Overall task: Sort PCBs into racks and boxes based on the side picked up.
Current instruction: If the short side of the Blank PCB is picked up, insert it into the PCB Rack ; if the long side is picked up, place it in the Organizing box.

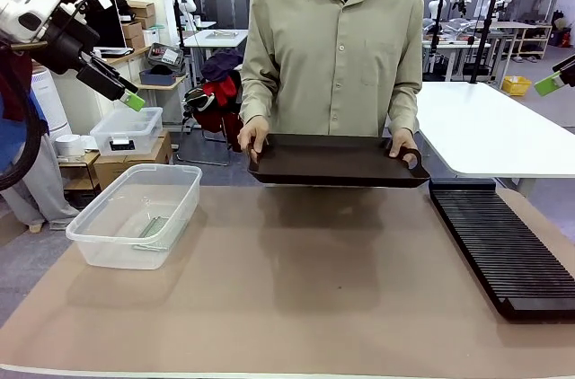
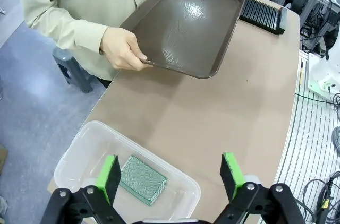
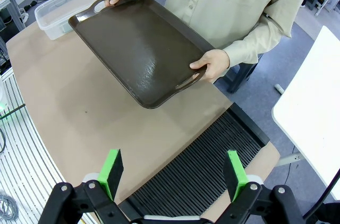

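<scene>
Green perforated circuit board [image 2: 142, 180] flat inside clear plastic tub [image 1: 101, 233] on brown table mat [image 1: 296, 289], slotted black rack [image 1: 503, 249] opposite, both grippers [image 2: 170, 173] [image 3: 172, 173] spread apart, holding nothing, workshop benches behind.

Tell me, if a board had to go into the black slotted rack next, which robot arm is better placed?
Probably the right: its open gripper hangs above the rack. The left gripper, also open, hangs over the clear tub holding a green board.
</scene>
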`<move>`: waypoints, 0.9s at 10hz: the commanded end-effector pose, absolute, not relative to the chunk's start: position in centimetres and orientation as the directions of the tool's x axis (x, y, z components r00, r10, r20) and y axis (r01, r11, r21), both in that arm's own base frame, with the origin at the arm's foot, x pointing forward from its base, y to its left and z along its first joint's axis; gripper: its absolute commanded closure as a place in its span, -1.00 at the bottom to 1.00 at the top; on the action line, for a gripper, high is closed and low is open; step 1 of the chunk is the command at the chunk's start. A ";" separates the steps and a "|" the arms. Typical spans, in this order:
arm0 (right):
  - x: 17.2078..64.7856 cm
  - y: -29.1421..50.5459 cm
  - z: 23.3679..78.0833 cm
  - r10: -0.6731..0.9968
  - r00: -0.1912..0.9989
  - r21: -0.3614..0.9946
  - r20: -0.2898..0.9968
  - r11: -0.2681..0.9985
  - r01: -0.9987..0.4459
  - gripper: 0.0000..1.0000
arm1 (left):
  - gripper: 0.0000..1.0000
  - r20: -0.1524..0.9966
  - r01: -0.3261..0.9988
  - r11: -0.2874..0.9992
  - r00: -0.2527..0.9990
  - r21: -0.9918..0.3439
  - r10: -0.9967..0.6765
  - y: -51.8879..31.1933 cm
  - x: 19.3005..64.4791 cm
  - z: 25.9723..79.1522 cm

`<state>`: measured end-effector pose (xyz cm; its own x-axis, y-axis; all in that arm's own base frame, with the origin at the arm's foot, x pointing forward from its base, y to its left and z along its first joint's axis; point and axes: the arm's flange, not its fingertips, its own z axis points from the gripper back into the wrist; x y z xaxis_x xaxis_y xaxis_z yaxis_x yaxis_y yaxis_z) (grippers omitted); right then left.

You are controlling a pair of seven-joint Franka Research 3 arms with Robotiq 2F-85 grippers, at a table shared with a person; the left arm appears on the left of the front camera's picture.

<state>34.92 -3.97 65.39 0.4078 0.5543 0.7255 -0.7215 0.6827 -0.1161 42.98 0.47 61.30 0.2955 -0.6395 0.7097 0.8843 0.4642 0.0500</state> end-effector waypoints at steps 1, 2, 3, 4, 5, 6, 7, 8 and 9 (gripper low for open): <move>35.0 -3.8 65.3 0.553 0.404 -0.108 0.729 0.676 -0.729 -1.00 | -1.00 0.709 0.885 0.463 0.295 0.050 -0.641 0.5 42.9 61.3; 35.0 -3.8 65.3 0.553 0.404 -0.108 0.729 0.676 -0.729 -1.00 | -1.00 0.709 0.885 0.463 0.295 0.050 -0.641 0.5 42.9 61.3; 35.0 -3.8 65.3 0.553 0.404 -0.108 0.729 0.676 -0.729 -1.00 | -1.00 0.709 0.885 0.463 0.295 0.050 -0.641 0.5 42.9 61.3; 35.0 -3.8 65.3 0.553 0.404 -0.108 0.729 0.676 -0.729 -1.00 | -1.00 0.709 0.885 0.463 0.295 0.050 -0.641 0.5 42.9 61.3; 35.0 -3.8 65.3 0.553 0.404 -0.108 0.729 0.676 -0.729 -1.00 | -1.00 0.709 0.885 0.463 0.295 0.050 -0.641 0.5 42.9 61.3; 35.0 -3.8 65.3 0.553 0.404 -0.108 0.729 0.676 -0.729 -1.00 | -1.00 0.709 0.885 0.463 0.295 0.050 -0.641 0.5 42.9 61.3; 35.0 -3.8 65.3 0.553 0.404 -0.108 0.729 0.676 -0.729 -1.00 | -1.00 0.709 0.885 0.463 0.295 0.050 -0.641 0.5 42.9 61.3; 35.0 -3.8 65.3 0.553 0.404 -0.108 0.729 0.676 -0.729 -1.00 | -1.00 0.709 0.885 0.463 0.295 0.050 -0.641 0.5 42.9 61.3; 35.0 -3.8 65.3 0.553 0.404 -0.108 0.729 0.676 -0.729 -1.00 | -1.00 0.709 0.885 0.463 0.295 0.050 -0.641 0.5 42.9 61.3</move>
<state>34.92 -3.97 65.39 0.4078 0.5543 0.7255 -0.7215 0.6827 -0.1161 42.98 0.47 61.30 0.2955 -0.6395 0.7097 0.8843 0.4642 0.0500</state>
